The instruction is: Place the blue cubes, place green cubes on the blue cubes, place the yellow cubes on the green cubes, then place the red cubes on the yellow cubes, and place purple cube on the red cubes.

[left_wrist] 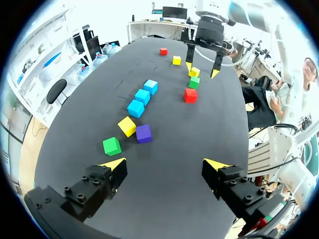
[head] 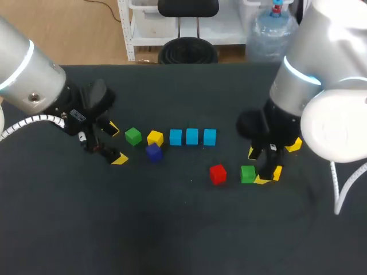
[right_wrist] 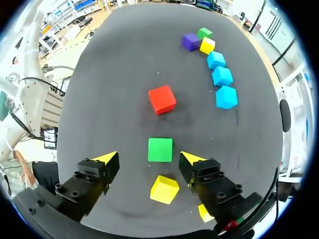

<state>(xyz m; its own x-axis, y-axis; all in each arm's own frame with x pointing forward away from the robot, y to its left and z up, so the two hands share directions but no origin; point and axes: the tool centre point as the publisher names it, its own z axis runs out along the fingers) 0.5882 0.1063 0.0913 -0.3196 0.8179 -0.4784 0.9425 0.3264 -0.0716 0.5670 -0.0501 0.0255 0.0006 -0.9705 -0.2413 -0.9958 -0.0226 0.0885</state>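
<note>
The left claw [head: 117, 144] is hovering open just beside a green cube [head: 133, 136], with a yellow cube [head: 155, 137] and the purple cube [head: 153, 152] next along. Three blue cubes [head: 192, 136] are sitting in a row on the worktop [head: 172, 229], so the green layer is probably the step in hand. The right claw [right_wrist: 149, 158] is standing open with a second green cube [right_wrist: 160, 149] lying untouched between its tips. The next move calls for closing on that cube, then lifting it onto a blue one.

Three blue cubes [head: 192, 136] stand in a row, with a green cube [head: 133, 136], yellow cube [head: 155, 137] and purple cube [head: 153, 152] clustered beside; a red cube [head: 217, 173] and second green cube [head: 248, 173] lie apart.
</note>
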